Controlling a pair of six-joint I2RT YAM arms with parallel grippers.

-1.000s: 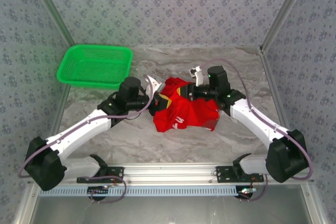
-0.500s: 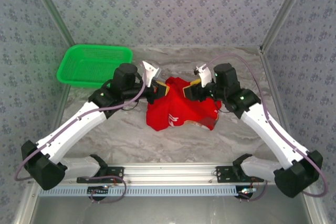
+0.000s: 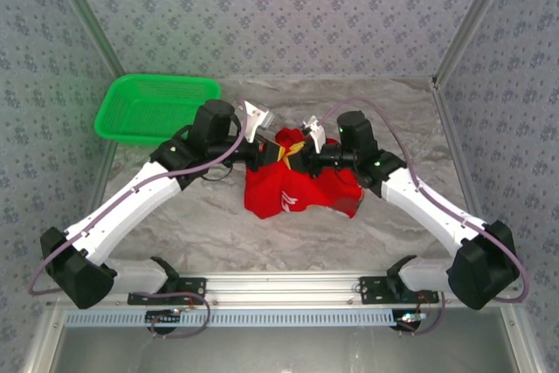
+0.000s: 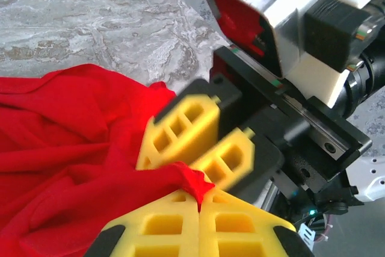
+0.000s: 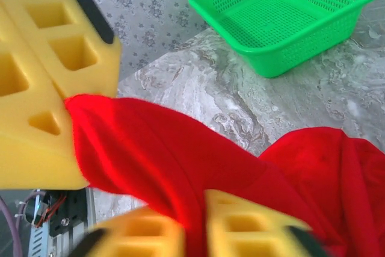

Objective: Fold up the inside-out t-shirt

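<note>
L claw (image 4: 199, 195): still pinching t-shirt (image 3: 306, 191) edge.
R claw (image 5: 194, 232): swung in beside L, now clamped on same red fold.
T-shirt: bunched tighter btwn them.

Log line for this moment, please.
left gripper: shut on t-shirt | right gripper: shut on t-shirt | grippers close together | t-shirt bunched, not yet folded

One inside-out t-shirt (image 3: 301, 191) and one green basket (image 3: 162, 107) on one marble table (image 3: 218, 233). Two robot arms (image 3: 131, 203), two grippers: left gripper (image 3: 276, 154), right gripper (image 3: 298, 150).
</note>
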